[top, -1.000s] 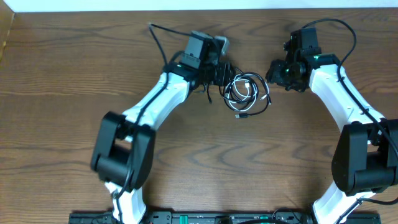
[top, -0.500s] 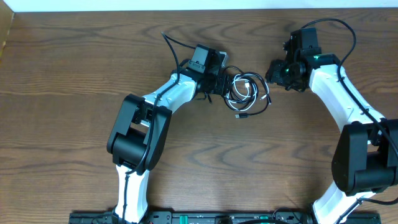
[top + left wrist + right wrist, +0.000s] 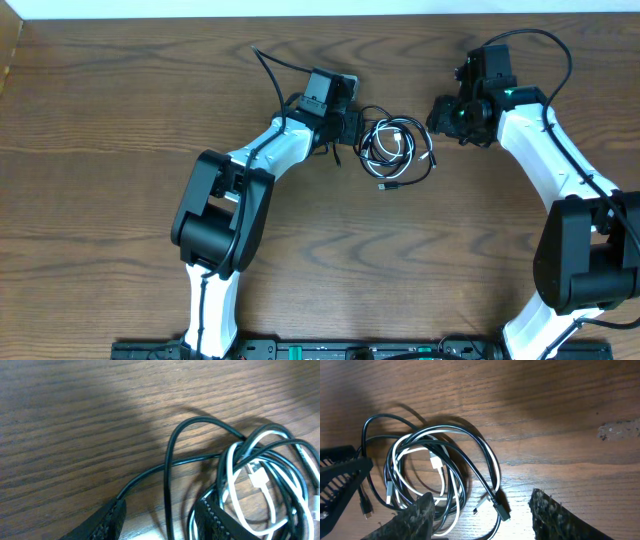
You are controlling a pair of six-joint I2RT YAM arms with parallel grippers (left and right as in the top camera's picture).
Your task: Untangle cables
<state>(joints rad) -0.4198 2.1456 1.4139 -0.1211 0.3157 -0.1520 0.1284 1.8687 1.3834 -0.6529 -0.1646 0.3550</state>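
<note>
A tangle of black and white cables (image 3: pixel 397 152) lies on the wooden table at the upper middle. My left gripper (image 3: pixel 352 128) is open at the tangle's left edge, and a black cable strand (image 3: pixel 167 491) runs between its jaws. The white cable (image 3: pixel 239 491) coils inside the black loops. My right gripper (image 3: pixel 440 113) is open, hovering just right of the tangle. In the right wrist view the coil (image 3: pixel 437 472) lies ahead of its fingers (image 3: pixel 412 520), with a black plug (image 3: pixel 501 510) and a white plug (image 3: pixel 479 507) between them.
A loose black cable end with a plug (image 3: pixel 385 186) points toward the table's front. The table's far edge (image 3: pixel 320 14) runs along the top of the overhead view. The left gripper's finger (image 3: pixel 340 477) shows at the left of the right wrist view.
The left arm swung its elbow and lowered its gripper beside the tangle, shifting slightly left. The right arm and the cables stayed put.
</note>
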